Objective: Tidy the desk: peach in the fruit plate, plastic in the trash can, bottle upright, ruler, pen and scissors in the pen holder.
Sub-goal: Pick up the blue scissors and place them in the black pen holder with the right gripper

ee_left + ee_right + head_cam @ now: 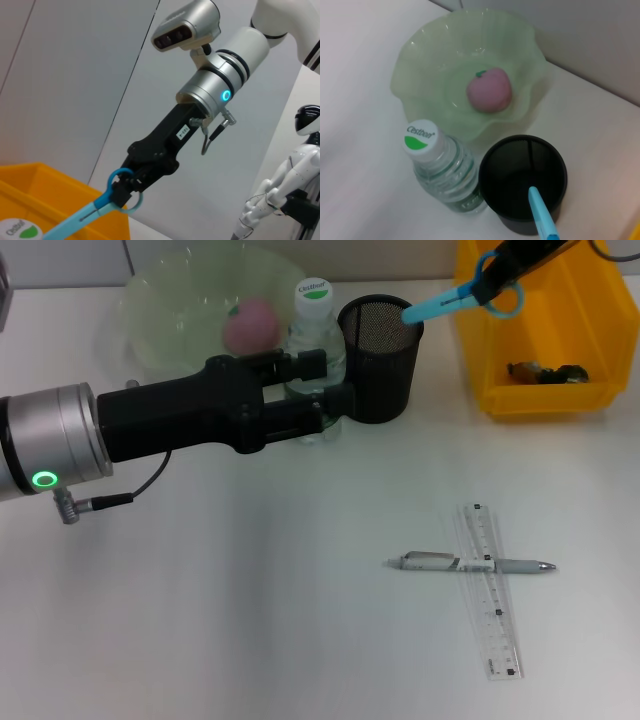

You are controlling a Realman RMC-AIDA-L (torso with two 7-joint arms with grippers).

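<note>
The clear bottle stands upright beside the black mesh pen holder, and my left gripper is open, not holding it. At the top right, my right gripper is shut on the blue scissors, whose tip hangs over the holder's rim. In the right wrist view the scissors' tip points into the pen holder, next to the bottle. The pink peach lies in the green fruit plate. The pen lies across the clear ruler on the desk at the front right.
A yellow bin stands at the back right with a dark crumpled piece inside. The left wrist view shows my right gripper holding the scissors above the bin. My left arm spans the desk's left half.
</note>
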